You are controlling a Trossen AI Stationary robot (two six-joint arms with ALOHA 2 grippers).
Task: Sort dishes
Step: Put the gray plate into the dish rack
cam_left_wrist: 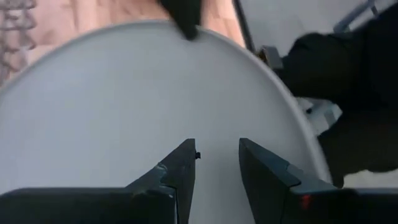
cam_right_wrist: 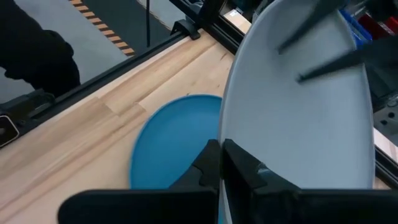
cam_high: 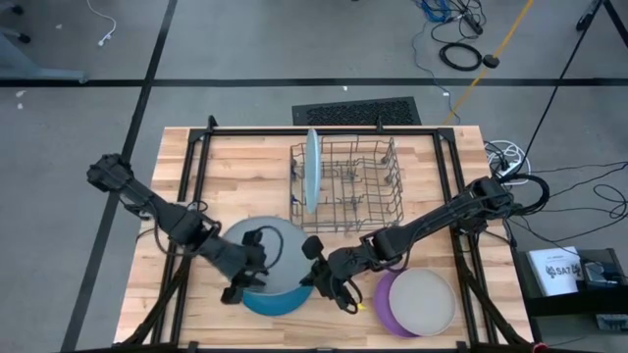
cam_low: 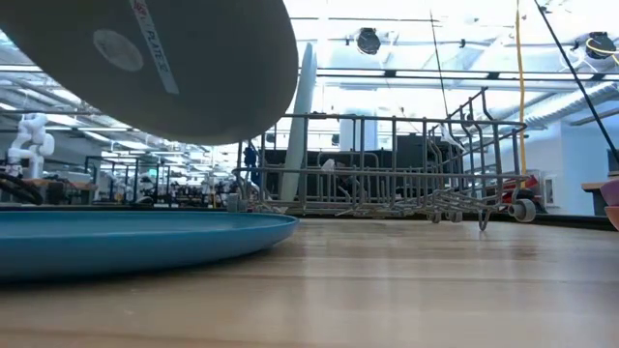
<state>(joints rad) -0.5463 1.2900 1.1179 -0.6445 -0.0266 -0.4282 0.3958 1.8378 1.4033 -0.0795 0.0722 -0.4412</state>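
The grey plate (cam_low: 174,58) fills the foreground of the low view, lifted and tilted above the darker blue plate (cam_low: 135,237), which lies flat on the wooden table (cam_high: 235,167). Behind them stands the wire dish rack (cam_high: 358,186), with a light blue plate (cam_high: 312,172) already upright on edge in its left end. A purple plate (cam_high: 385,304) with a beige-grey plate (cam_high: 424,302) on it sits at the table's near right. My right gripper (cam_right_wrist: 221,162) is pressed together on the grey plate's rim, carrying it. My left gripper (cam_left_wrist: 217,162) is spread at the opposite side with the plate's face just beyond its fingers, and I judge it grips nothing. The rack lies beyond the plate, away from both wrists. Its slots run so a plate stands edge-on, like the light blue one. My right arm is the nearer to the free slots, but I judge the plate is to be passed to my left hand. On the plate's underside are a round moulded mark and a white sticker strip, but I cannot read its dark lettering.
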